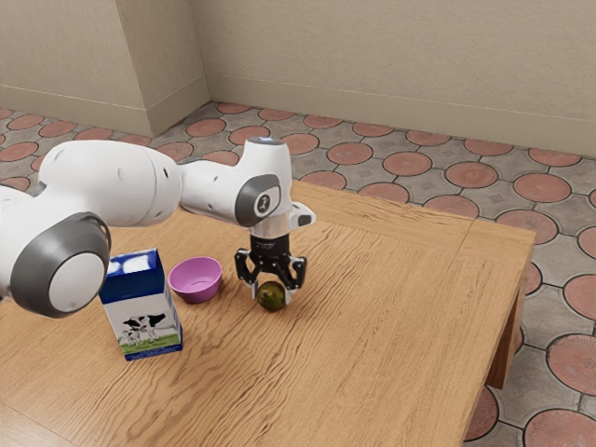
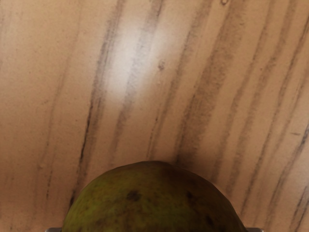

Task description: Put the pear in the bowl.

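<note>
The pincer [image 1: 271, 299] is pointing down over the tabletop [image 1: 391, 307] and clamping the pear [image 1: 270, 295], its two fingers pressing on the fruit from opposite sides. The pear is sitting low between the fingertips, close to the wood, though whether it is touching the tabletop I cannot tell. In the wrist view the pear is showing its rounded, green-brown skin with dark spots, and a finger's edge is meeting it at either side. The bowl [image 1: 195, 291], pinkish purple and open at the top, is standing upright near the pincer, toward the exterior view's left, so the pear is being held outside it. Farther from the pincer, past the bowl and closer to the exterior camera, a milk carton [image 1: 144, 321] is standing upright, showing cows on a white panel below its blue top. The white arm [image 1: 112, 182] is reaching in from the exterior view's left, passing above the level of the bowl and carton and bending down to the pincer. Beneath the pincer, the tabletop is showing streaky brown grain, and a pale patch of light is shining on it near the pear. Beyond the tabletop, a floor [image 1: 407, 164] of reddish round tiles is running up to a beige wall [image 1: 391, 56].
</note>
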You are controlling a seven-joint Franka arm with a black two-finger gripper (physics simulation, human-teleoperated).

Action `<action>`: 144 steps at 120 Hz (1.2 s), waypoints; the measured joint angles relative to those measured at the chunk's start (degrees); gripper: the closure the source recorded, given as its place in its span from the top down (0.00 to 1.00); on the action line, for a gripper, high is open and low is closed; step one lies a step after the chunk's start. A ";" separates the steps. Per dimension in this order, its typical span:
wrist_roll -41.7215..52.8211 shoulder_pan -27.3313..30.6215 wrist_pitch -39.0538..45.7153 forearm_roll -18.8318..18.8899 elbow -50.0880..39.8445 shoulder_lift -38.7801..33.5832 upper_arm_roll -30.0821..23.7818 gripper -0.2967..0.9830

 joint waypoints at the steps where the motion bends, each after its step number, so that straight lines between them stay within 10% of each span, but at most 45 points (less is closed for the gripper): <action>1: -0.02 0.00 0.00 -0.01 0.00 0.02 0.00 0.58; 144: -1.70 14.45 0.39 1.83 -9.56 -11.10 0.29 0.50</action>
